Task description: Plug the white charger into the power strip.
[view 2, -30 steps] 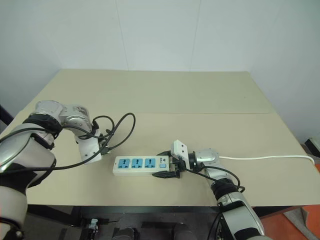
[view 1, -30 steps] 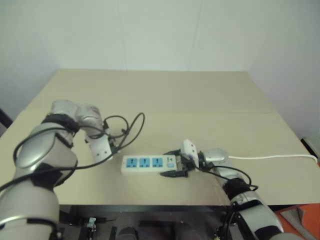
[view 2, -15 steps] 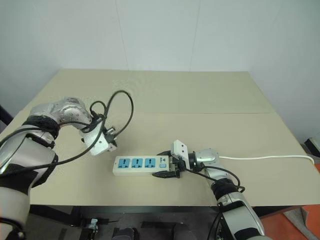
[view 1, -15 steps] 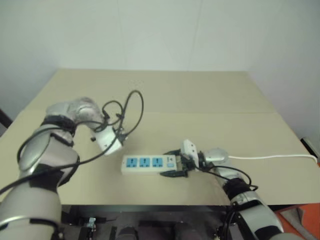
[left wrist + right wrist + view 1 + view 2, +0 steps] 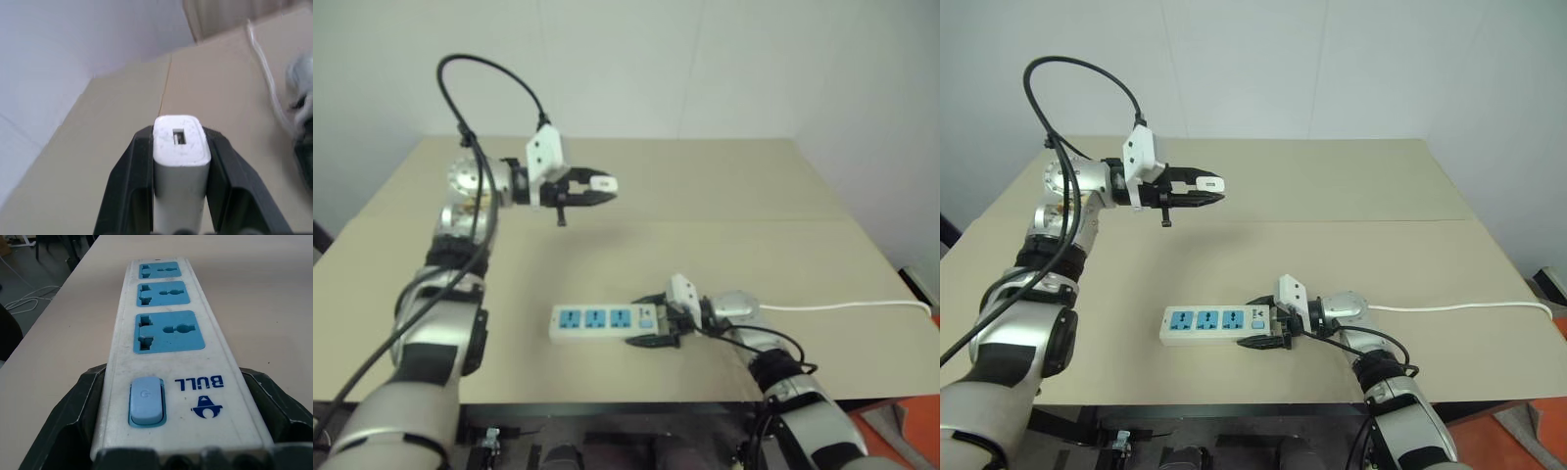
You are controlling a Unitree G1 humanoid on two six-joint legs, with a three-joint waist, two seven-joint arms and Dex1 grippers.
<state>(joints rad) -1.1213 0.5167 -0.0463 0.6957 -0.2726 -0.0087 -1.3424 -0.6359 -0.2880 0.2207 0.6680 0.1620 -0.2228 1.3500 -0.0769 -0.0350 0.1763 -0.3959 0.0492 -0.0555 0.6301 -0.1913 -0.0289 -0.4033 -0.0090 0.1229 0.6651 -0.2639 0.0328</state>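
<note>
The power strip (image 5: 1214, 324) lies flat near the table's front edge, a long white bar with three blue socket faces (image 5: 167, 331) and a blue switch (image 5: 145, 400). My right gripper (image 5: 1268, 332) is shut on its switch end, black fingers (image 5: 73, 421) on both long sides. High above the table, back left of the strip, my left gripper (image 5: 1206, 191) points level to the right and is shut on the white charger (image 5: 1209, 183). In the left wrist view the charger (image 5: 179, 161) stands between the two black fingers (image 5: 129, 181), its end with a small slot facing up.
The strip's thin white cord (image 5: 1459, 309) runs right across the tan table (image 5: 1332, 196) to its right edge. A black cable (image 5: 1067, 73) loops above my left arm. A pale wall stands behind the table.
My left arm has swung up and to the right from the table surface beside the strip, its gripper turning level with the charger in it. Strip and right gripper have not moved.
</note>
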